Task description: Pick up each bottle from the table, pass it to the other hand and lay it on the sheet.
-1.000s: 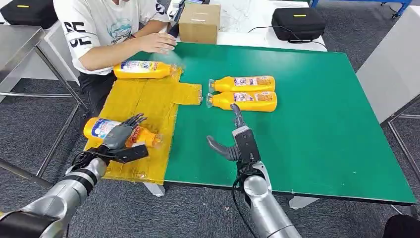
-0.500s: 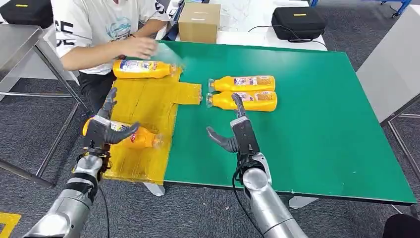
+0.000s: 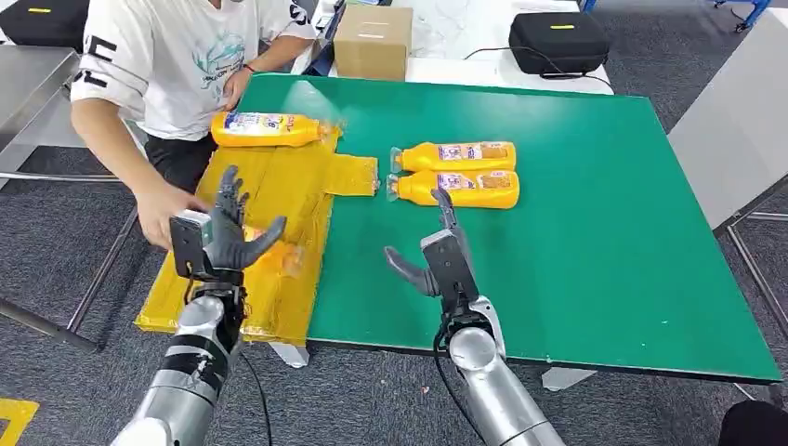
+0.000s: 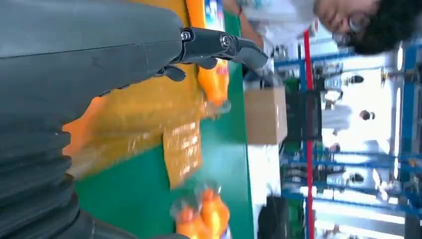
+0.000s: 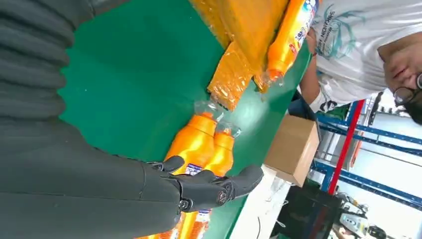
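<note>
The left hand (image 3: 221, 240) is open and holds nothing, above a bottle on the yellow sheet (image 3: 279, 186). The right hand (image 3: 437, 260) is open too. Two bottles (image 3: 455, 173) wait farther back; it should grab one next.

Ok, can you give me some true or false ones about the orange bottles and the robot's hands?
1. Two orange bottles lie side by side on the green table. True.
2. The right hand is holding a bottle. False: it is open, just short of the pair.
3. A bottle lies at the far end of the yellow sheet, near the person. True.
4. The left hand is pressed flat on the green table. False: it is raised over the yellow sheet with fingers spread, holding nothing.
5. The cardboard box stands on the yellow sheet. False: it stands beyond the green table's far edge.
</note>
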